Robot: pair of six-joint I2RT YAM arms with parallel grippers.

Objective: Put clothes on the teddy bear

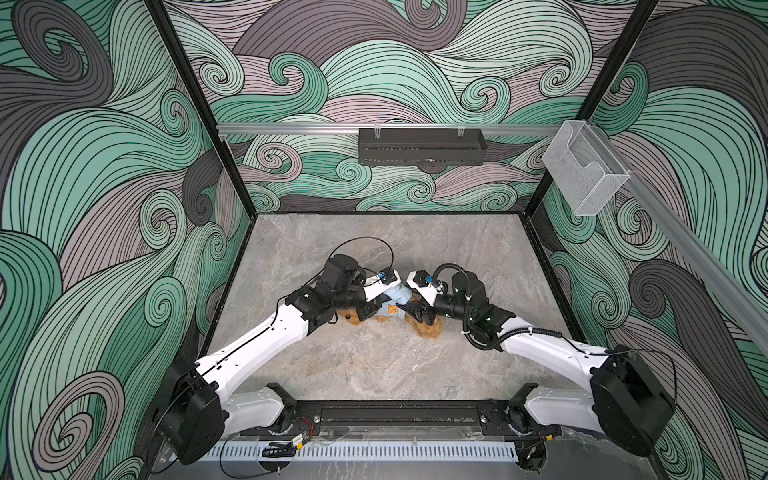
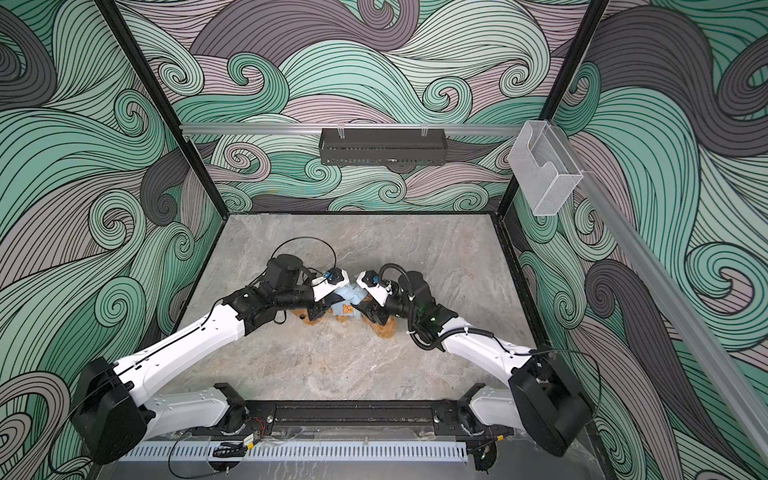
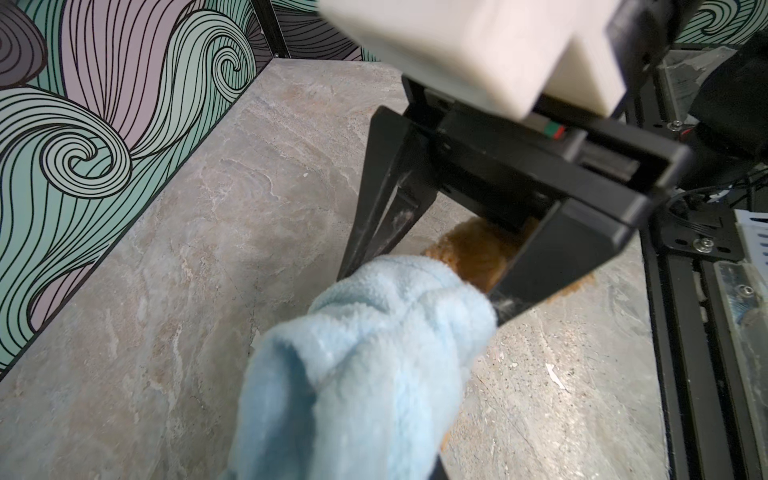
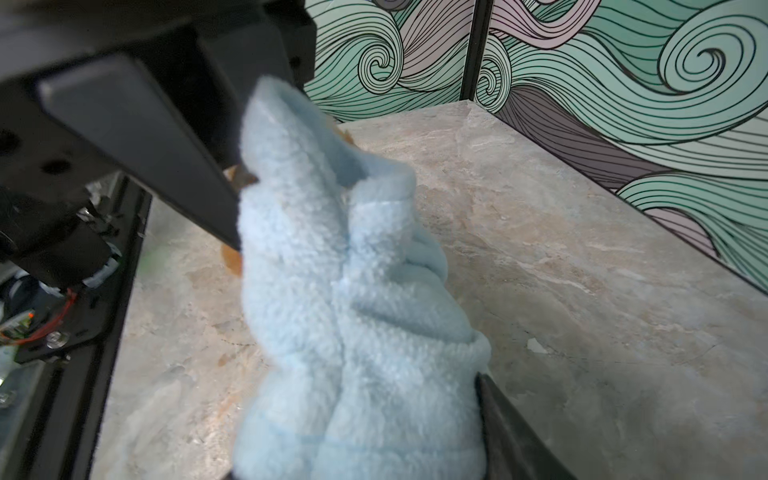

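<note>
The teddy bear lies on the marble table in both top views, head to the left and legs to the right. A light blue shirt with a brown bear-face patch covers its middle. My left gripper is shut on one bunched end of the shirt, which hides its jaws. My right gripper comes from the opposite side. Both its fingers press on the shirt, with golden-brown fur showing between them. The bear's torso and arms are hidden.
The table is walled on three sides by patterned panels. A black tray hangs on the back rail and a light grey mesh holder on the right rail. The arms' black base rail runs along the front edge.
</note>
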